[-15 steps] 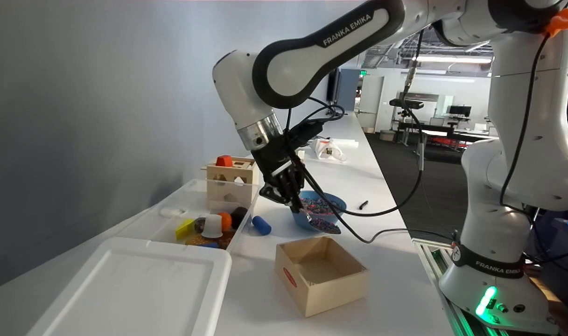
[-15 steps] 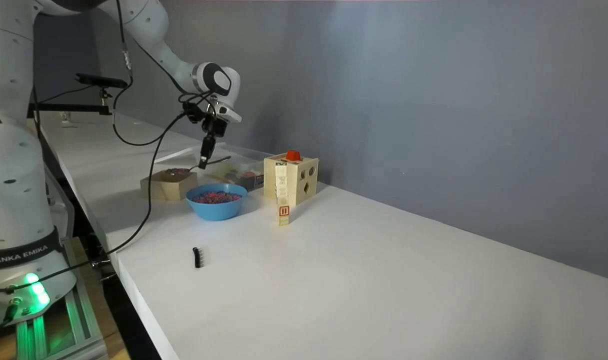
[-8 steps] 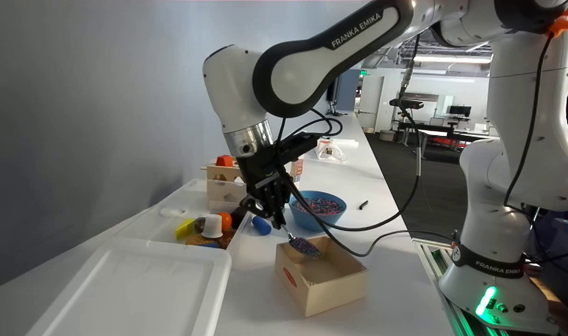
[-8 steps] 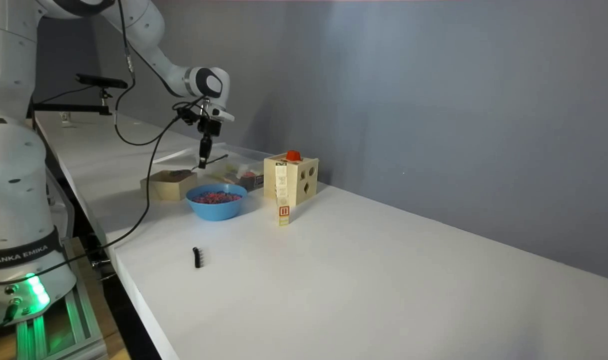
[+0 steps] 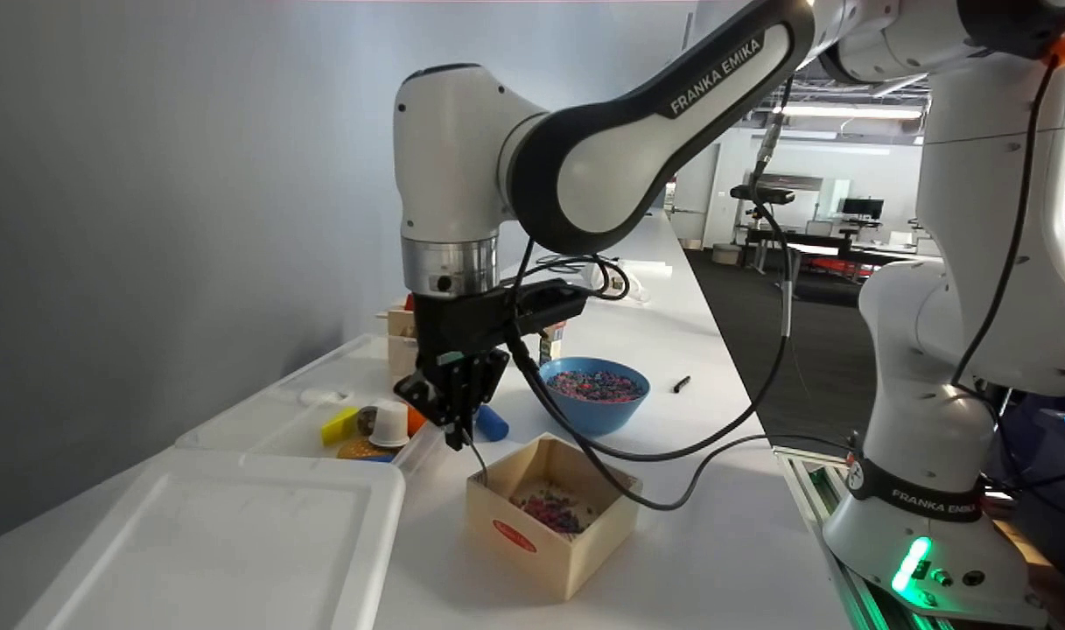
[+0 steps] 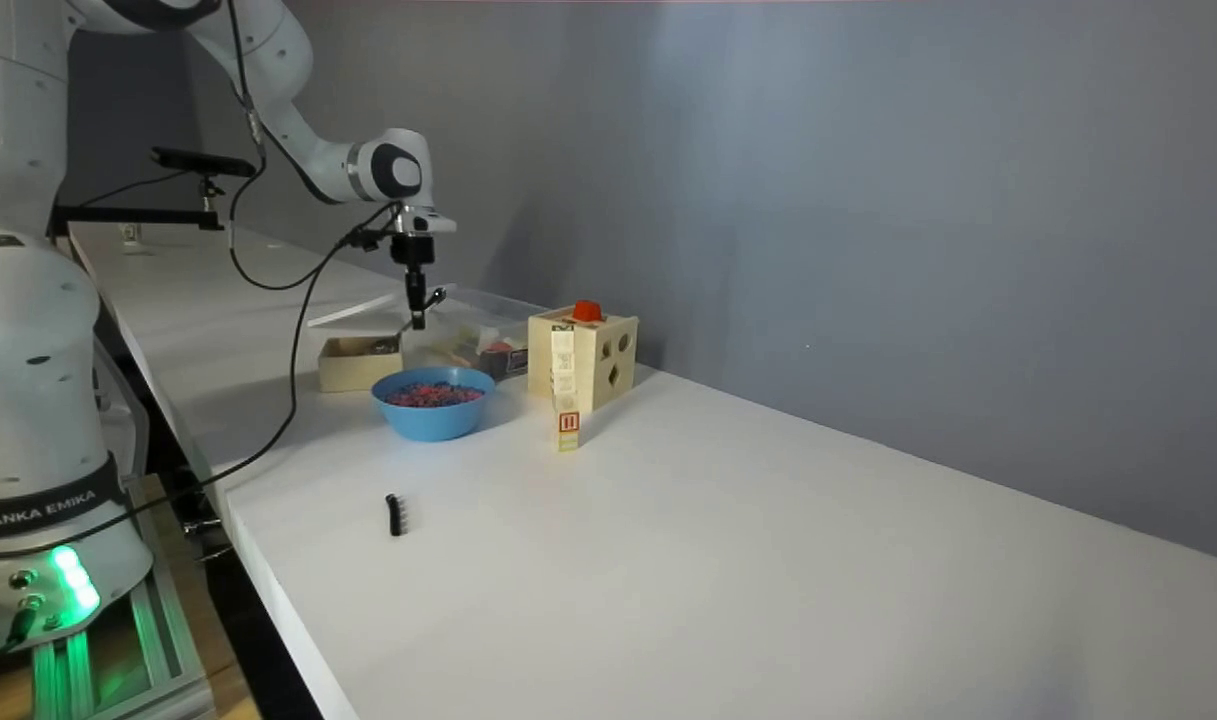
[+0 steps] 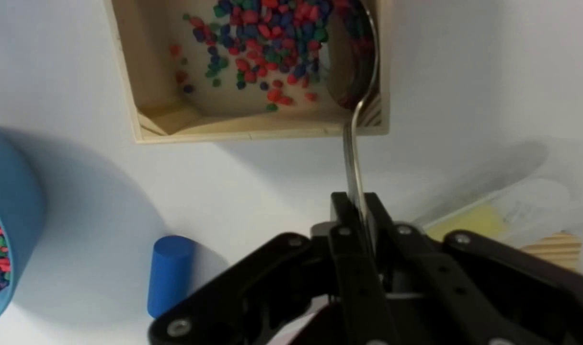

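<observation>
Slender silver metal spoon [image 7: 352, 158]: it is reaching from the lower right of centre to the upper right of centre of the wrist view, its scoop end hanging inside a pale wooden open-topped box [image 7: 253, 133]; whether it is touching the rim is unclear. Black two-fingered gripper [image 7: 357, 199]: its fingers are pinching the handle, nearly together. Handling, as judged: the spoon is looking stiff, light and sturdy, its smooth narrow handle prone to twisting; mid-handle, where it is being held, is offering the surest grip. Small red, blue and green pebbles [image 7: 272, 43]: they are lying over the box floor, upper centre; more are lying in a round blue bowl [image 7: 20, 191], left edge. Against half a second ago: the pebbles are lying in the box rather than riding on the spoon, the wrist is standing more upright, and in an exterior view the box is sitting turned and farther left, a flat white lid [image 5: 217, 542] likewise.
</observation>
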`<action>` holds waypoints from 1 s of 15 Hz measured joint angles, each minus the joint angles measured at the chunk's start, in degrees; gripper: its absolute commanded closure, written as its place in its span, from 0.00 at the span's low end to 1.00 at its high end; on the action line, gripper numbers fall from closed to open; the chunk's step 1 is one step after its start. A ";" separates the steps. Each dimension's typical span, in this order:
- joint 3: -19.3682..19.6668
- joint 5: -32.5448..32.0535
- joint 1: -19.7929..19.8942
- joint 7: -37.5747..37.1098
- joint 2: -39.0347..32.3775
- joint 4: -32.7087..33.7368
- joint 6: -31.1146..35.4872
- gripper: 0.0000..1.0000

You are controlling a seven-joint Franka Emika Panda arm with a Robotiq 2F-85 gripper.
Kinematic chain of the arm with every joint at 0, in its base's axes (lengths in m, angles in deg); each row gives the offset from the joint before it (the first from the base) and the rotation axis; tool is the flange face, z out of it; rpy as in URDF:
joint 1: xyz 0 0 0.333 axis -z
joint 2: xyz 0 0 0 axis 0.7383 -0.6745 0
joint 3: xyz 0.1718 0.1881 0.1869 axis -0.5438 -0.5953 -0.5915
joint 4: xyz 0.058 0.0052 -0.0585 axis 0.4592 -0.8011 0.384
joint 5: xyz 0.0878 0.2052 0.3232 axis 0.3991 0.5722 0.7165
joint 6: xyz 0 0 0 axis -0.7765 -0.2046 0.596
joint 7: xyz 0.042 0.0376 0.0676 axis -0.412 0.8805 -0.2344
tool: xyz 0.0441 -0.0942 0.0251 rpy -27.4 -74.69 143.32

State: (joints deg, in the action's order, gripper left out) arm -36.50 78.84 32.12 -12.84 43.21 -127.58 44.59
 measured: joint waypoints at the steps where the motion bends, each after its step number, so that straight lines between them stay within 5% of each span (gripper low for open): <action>1: -0.01 -0.96 -0.19 0.00 0.37 -0.94 1.79 0.97; 6: -0.02 -3.46 -0.37 0.06 2.49 -5.06 6.49 0.97; 15: 0.24 -9.02 1.50 -2.12 9.04 -10.89 0.54 0.97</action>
State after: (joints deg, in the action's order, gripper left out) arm -36.26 69.82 33.61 -14.96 52.24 -138.47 45.12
